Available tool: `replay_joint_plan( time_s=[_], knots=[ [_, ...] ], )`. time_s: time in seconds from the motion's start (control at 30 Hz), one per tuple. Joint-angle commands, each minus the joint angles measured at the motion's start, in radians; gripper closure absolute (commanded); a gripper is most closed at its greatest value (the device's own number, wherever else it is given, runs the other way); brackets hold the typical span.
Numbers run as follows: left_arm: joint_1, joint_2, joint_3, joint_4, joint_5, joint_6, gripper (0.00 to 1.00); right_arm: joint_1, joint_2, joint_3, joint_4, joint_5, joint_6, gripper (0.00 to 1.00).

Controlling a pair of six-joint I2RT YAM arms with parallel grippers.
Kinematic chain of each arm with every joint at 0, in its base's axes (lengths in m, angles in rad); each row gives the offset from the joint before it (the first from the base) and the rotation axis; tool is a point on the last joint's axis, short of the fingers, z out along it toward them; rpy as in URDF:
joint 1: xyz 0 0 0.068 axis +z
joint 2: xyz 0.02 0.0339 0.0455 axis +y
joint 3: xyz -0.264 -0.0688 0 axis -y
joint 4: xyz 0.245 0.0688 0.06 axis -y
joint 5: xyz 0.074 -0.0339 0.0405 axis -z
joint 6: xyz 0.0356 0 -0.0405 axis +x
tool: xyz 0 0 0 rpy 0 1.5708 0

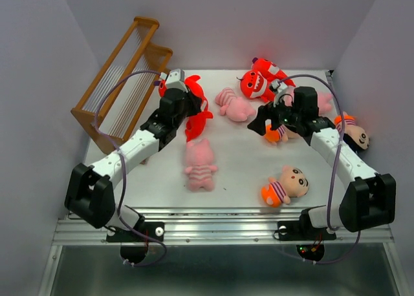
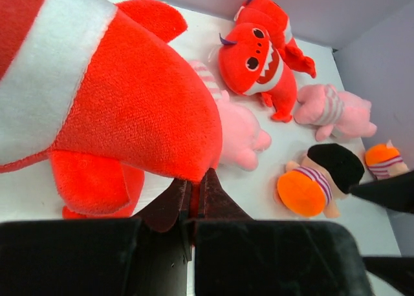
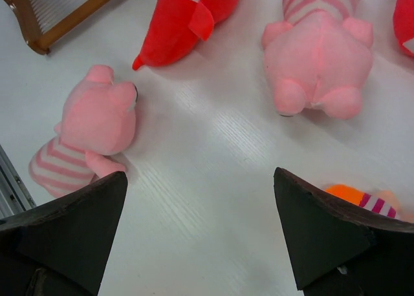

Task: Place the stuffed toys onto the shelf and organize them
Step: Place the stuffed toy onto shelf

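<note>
My left gripper is shut on a fold of a red toothy monster, which fills the left wrist view, with the jaws pinching its underside. The brown stepped shelf stands at the back left, with no toy showing on it. My right gripper is open and empty above bare table, between two pink striped pigs. A boy doll lies partly under the right wrist. Two more red monsters lie at the back.
Another boy doll lies front right and a third by the right wall. A third pig lies behind the right arm. The pigs lie at mid table and front centre. White walls close in both sides.
</note>
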Motion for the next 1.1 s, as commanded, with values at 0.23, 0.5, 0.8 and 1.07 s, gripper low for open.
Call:
replay_joint_plan(
  time_s=[0.23, 0.5, 0.8, 1.07],
  knots=[
    [0.066, 0.267, 0.301, -0.067, -0.041, -0.078, 1.00, -0.070, -0.020, -0.107, 0.103, -0.049, 0.001, 0.00],
    [0.118, 0.442, 0.461, -0.115, -0.049, -0.081, 1.00, -0.080, -0.022, -0.140, 0.118, -0.089, 0.002, 0.00],
    [0.124, 0.589, 0.637, -0.161, -0.012, -0.104, 1.00, -0.089, -0.036, -0.146, 0.120, -0.090, -0.004, 0.00],
    [0.155, 0.706, 0.786, -0.267, -0.130, -0.117, 1.00, -0.089, -0.054, -0.146, 0.121, -0.096, -0.003, 0.00]
  ],
)
